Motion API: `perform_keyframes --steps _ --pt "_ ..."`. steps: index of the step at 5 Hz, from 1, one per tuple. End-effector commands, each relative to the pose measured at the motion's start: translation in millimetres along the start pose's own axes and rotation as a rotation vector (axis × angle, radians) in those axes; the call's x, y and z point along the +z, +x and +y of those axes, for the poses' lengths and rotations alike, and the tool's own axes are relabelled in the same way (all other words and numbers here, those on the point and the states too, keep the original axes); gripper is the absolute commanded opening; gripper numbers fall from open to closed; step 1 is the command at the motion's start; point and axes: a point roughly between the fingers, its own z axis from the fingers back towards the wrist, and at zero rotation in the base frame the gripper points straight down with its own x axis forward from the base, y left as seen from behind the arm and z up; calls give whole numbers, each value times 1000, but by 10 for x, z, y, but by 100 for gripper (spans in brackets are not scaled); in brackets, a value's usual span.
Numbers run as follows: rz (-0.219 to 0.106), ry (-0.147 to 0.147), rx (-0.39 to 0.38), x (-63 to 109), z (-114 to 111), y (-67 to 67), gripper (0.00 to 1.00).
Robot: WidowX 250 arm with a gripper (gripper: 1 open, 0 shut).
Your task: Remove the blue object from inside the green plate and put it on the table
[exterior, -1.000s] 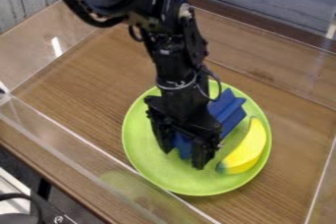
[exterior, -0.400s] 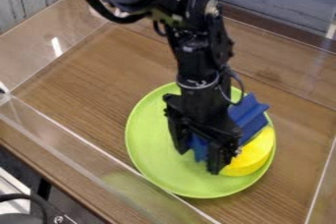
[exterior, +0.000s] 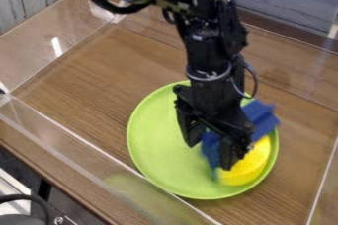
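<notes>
With the jaws closed on the blue object, the gripper (exterior: 224,150) could nudge the banana (exterior: 247,166) at the green plate's (exterior: 158,135) four o'clock.

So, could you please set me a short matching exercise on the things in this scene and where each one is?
Things:
1. blue object
2. yellow banana
3. green plate
4. end effector

Places:
A. lying on the wooden table
B. down among the plate's contents
C. in the plate, on its far right side
D. in the plate, at its near right rim

Pairs: 1-C, 2-D, 3-A, 4-B
</notes>
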Motion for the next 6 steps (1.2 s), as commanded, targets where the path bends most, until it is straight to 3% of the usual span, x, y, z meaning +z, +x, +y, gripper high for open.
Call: perform_keyframes --steps 1,3,5,6 --pt "-62 10 2 51 -47 24 100" --pt "-84 28 -15 80 -130 12 100" --pt "-91 33 -78 61 -32 -38 100" --pt "-105 40 -38 -8 15 -60 100"
